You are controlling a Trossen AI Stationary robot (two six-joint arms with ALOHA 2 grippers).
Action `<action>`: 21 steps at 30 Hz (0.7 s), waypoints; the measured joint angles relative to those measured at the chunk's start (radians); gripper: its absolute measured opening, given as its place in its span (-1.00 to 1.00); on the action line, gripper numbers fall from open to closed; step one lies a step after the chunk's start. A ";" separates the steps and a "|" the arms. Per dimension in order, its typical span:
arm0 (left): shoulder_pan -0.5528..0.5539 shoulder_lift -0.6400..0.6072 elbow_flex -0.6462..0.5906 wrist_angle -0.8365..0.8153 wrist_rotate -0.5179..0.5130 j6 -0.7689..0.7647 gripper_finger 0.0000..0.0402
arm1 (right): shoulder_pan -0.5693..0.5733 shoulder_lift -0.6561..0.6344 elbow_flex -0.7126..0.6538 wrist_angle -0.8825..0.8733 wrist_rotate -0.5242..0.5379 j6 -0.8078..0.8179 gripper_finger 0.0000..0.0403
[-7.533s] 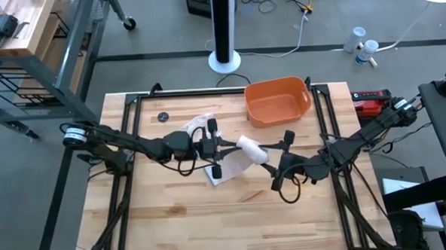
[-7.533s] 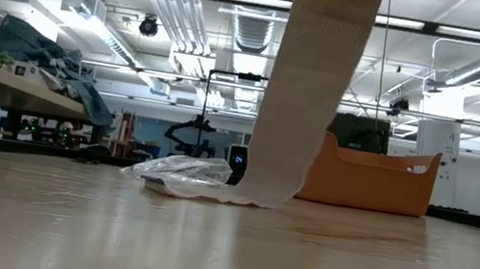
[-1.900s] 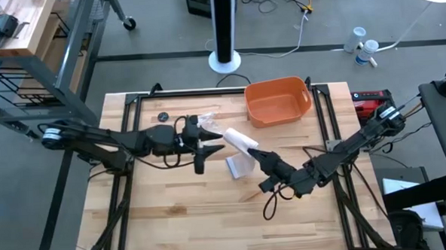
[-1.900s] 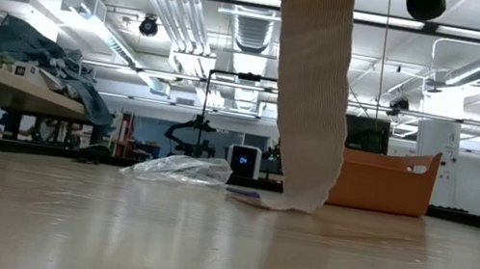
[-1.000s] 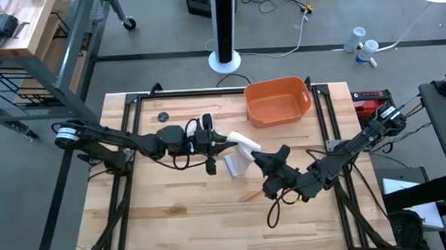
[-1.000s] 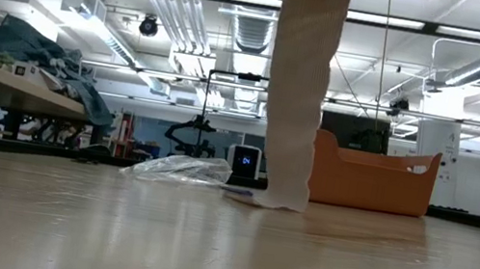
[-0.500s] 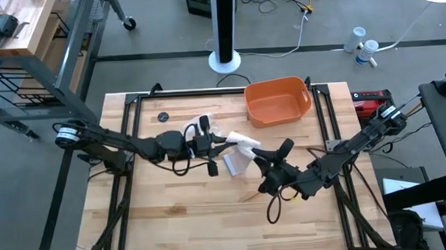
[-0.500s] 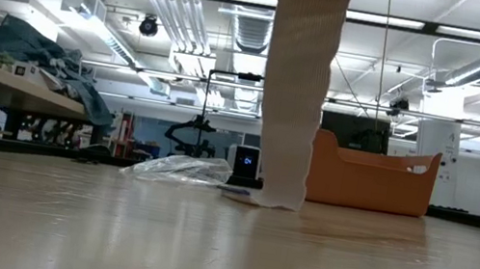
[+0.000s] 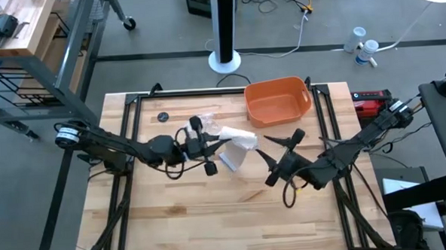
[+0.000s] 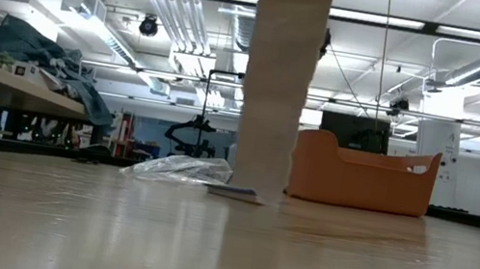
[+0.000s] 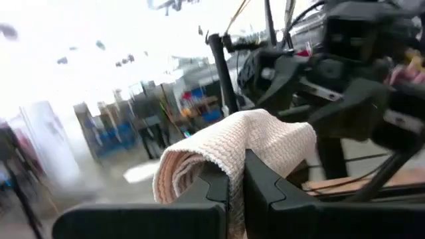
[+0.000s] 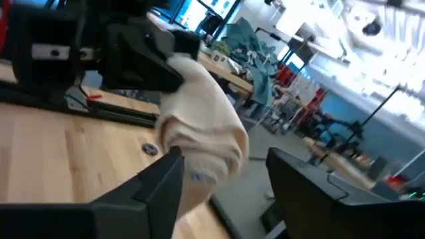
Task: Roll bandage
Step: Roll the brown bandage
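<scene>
Left hand [image 9: 211, 146] pinches the off-white gauze bandage [image 9: 237, 142] roll, strip hanging vertically beside the orange plastic tub [image 9: 278, 100]; right hand [image 9: 279, 154], fingers spread and empty, sits just beyond it.

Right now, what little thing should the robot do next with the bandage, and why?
Probably bring the right tool back onto the roll end of the bandage. The left tool pinches it held up, the strip hangs to the table, and the right tool stands open beside it.

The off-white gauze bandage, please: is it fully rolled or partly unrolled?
Partly unrolled: the off-white gauze bandage hangs as a strip to the table.
</scene>
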 joint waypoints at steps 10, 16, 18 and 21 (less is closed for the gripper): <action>-0.072 0.033 -0.157 0.419 -0.017 0.470 -0.98 | -0.222 -0.169 -0.161 -0.095 -0.571 0.560 0.25; -0.075 0.063 -0.146 0.384 -0.106 0.585 -0.98 | -0.296 -0.124 -0.230 0.217 -0.699 0.549 0.31; -0.076 0.087 -0.132 0.379 -0.114 0.605 -0.98 | -0.311 -0.103 -0.231 0.261 -0.717 0.545 0.33; -0.083 0.118 -0.112 0.384 -0.169 0.672 -0.98 | -0.326 -0.073 -0.226 0.300 -0.800 0.547 0.35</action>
